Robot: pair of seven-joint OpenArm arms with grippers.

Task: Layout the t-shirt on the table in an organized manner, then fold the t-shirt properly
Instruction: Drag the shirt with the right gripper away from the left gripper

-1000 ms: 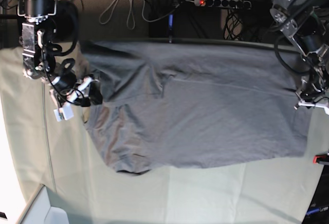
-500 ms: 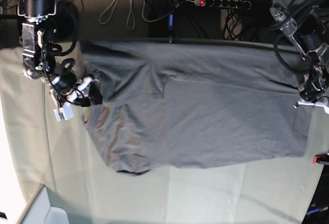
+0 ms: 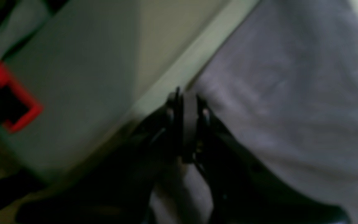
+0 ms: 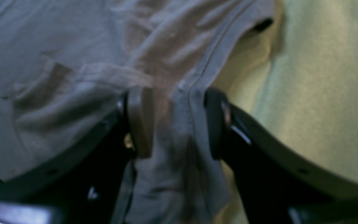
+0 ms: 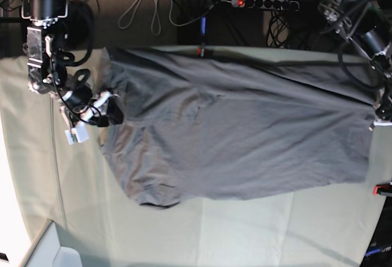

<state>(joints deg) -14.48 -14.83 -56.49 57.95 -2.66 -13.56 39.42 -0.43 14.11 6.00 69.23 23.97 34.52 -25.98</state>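
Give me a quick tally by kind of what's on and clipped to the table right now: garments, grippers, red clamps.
Garments: 1, the grey t-shirt
Grippers: 2, the left gripper shut on the shirt's edge, the right gripper straddling a seam
Red clamps on the table: 2, one at the far edge, one at the side
Total: 5

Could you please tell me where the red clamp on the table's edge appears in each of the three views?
Base: the small red clamp sits at the right edge, below the plain grey cotton t-shirt.
Left wrist: far left, blurred.
Right wrist: not in it.
Shared landmark: the t-shirt.
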